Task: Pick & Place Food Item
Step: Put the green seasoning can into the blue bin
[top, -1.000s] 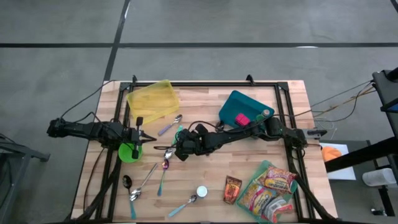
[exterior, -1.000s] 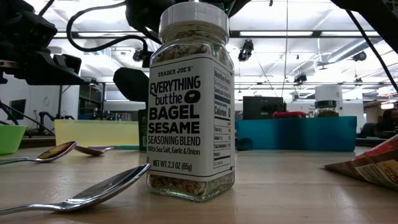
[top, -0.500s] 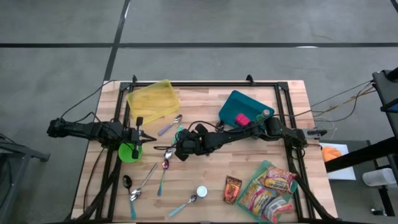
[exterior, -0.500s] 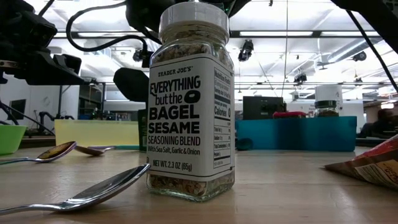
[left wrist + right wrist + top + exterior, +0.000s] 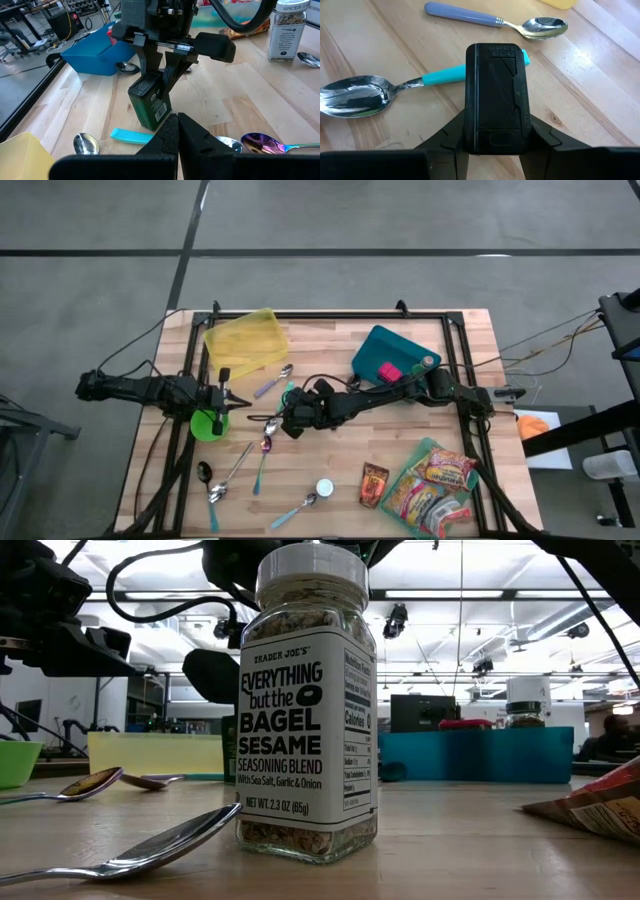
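Seasoning jar [image 5: 308, 700], "Everything but the Bagel Sesame"

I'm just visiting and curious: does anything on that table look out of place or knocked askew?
Nothing is spilled or broken. The right gripper holds a small dark green container tilted, not upright, over a teal-handled spoon. Several spoons lie scattered at odd angles.

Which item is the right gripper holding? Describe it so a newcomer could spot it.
Near the middle of the table, left of the teal bin, the right gripper is shut on a small dark green tin. Among spoons, it alone stands boxy, dark-lidded, with a barcode.
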You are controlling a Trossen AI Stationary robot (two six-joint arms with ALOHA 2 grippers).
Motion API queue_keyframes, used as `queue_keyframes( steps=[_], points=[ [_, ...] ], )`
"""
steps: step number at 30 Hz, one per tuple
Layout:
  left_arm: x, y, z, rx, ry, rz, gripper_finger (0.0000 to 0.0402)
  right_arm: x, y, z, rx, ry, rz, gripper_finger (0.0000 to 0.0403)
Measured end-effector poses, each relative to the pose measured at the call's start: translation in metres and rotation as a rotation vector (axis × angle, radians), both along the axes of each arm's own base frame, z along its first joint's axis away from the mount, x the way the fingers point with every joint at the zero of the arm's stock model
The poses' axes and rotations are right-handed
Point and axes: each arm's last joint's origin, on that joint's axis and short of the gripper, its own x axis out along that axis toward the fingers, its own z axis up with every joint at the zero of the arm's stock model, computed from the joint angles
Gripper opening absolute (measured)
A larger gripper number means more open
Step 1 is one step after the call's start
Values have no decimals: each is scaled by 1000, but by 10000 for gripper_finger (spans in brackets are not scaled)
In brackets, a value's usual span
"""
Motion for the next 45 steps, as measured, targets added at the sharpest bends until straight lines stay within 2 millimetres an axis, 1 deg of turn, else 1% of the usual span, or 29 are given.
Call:
queue_keyframes(
  steps=[4, 11, 26, 35, 42, 45],
  points=[
    [0, 0, 0, 0, 0, 0, 0, 0, 0, 1, 0, -1, 1, 120],
    [0, 0, 0, 0, 0, 0, 0, -2, 1, 8, 0, 2, 18, 120],
    [0, 0, 0, 0, 0, 0, 0, -11, 15, 44, -24, -44, 81, 120],
    [0, 0, 0, 0, 0, 0, 0, -28, 26, 71, -59, -16, 112, 120],
    [0, 0, 0, 0, 0, 0, 0, -49, 38, 92, -96, -6, 98, 120],
    [0, 0, 0, 0, 0, 0, 0, -62, 42, 102, -94, -17, 115, 120]
  ],
)
